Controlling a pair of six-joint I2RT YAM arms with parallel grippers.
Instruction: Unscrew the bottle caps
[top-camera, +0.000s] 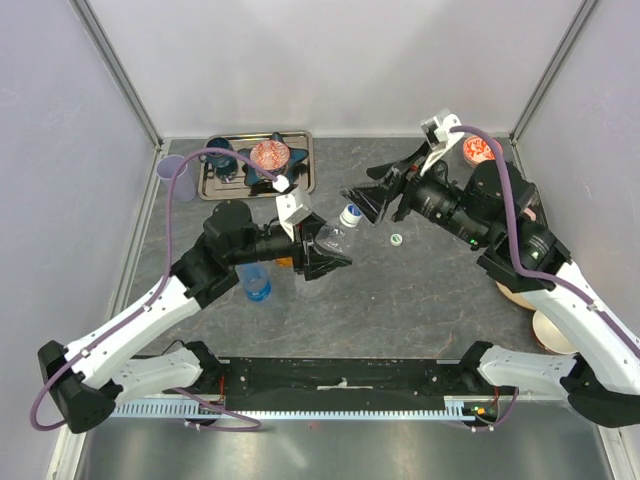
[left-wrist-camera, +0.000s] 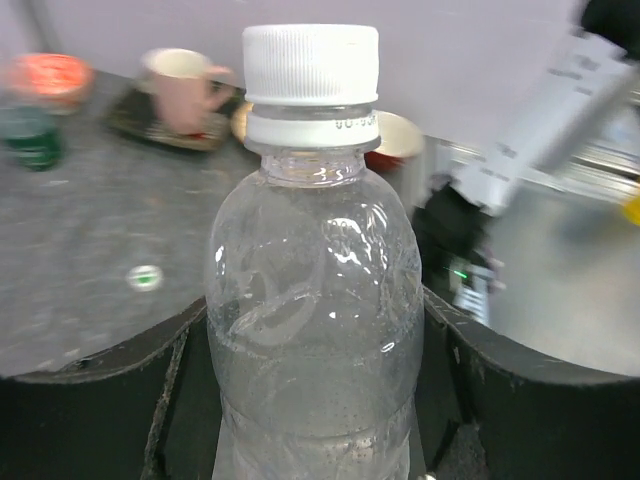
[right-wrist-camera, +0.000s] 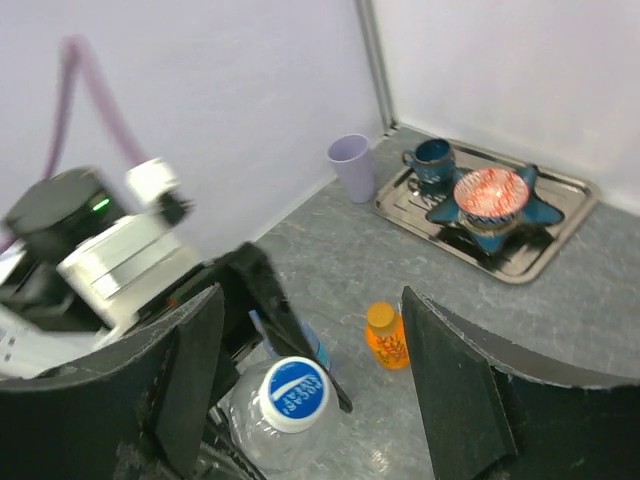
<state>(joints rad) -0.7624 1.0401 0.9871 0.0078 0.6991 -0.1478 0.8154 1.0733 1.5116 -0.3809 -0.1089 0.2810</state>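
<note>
Left end effector (top-camera: 328, 252) clamped on bottle (left-wrist-camera: 315, 330) — white-blue cap (right-wrist-camera: 297, 392) on neck. Right end effector (top-camera: 372, 200) spread, just beside cap. Step: unscrewing it — next centre over cap, close, twist.

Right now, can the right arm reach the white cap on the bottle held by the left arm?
Probably yes: the cap on the clear bottle is bare, the right jaws stand open close to it, and nothing lies between.
</note>
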